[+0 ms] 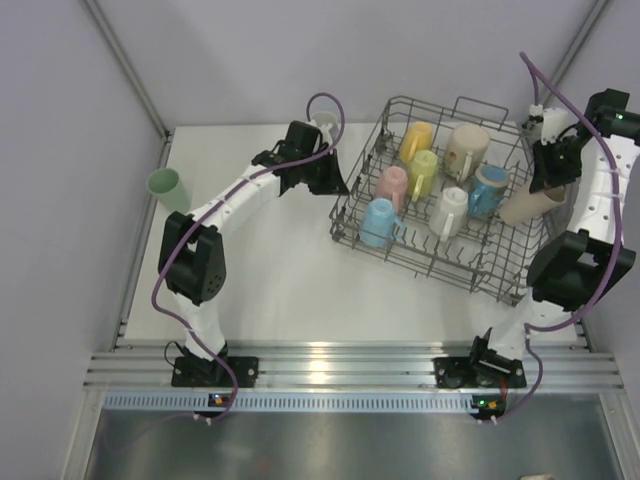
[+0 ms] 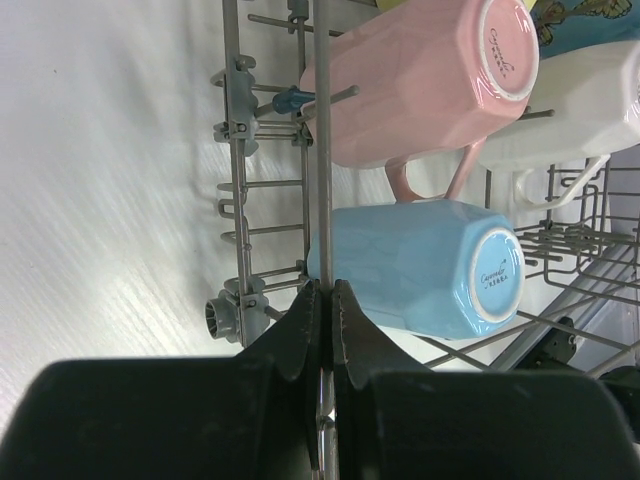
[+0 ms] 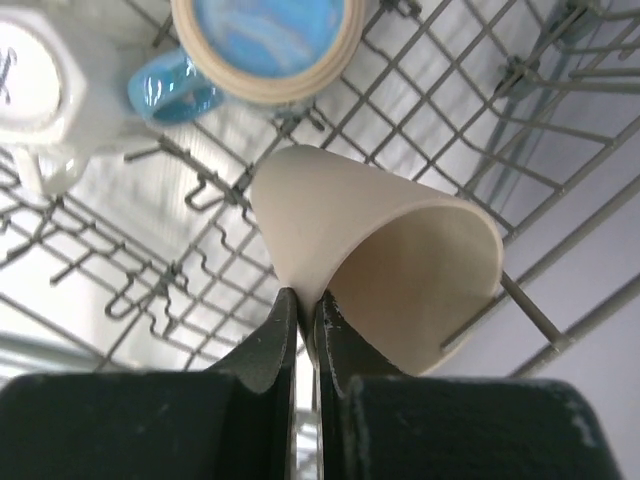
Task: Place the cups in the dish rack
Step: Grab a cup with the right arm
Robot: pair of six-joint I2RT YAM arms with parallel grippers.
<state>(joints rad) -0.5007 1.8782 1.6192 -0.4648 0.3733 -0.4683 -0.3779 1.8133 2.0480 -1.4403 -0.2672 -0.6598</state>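
Note:
The grey wire dish rack (image 1: 436, 267) stands right of centre and holds several cups, among them yellow (image 1: 416, 140), lime (image 1: 424, 172), pink (image 1: 393, 185), light blue (image 1: 379, 221) and white (image 1: 449, 211) ones. My left gripper (image 1: 337, 186) is shut on the rack's left rim wire (image 2: 323, 200), just beside the light blue cup (image 2: 420, 265) and the pink cup (image 2: 420, 85). My right gripper (image 1: 547, 183) is shut on the rim of a beige tumbler (image 3: 370, 240), held tilted over the rack's right side (image 1: 528, 205). A mint green tumbler (image 1: 170, 188) stands alone at the far left.
A beige mug (image 1: 466, 150) and a blue patterned mug (image 1: 487, 190) also sit in the rack. Something white (image 1: 325, 122) shows behind the left wrist. Grey walls close in the table at the left, back and right. Bare tabletop (image 1: 270, 270) lies in front of the rack.

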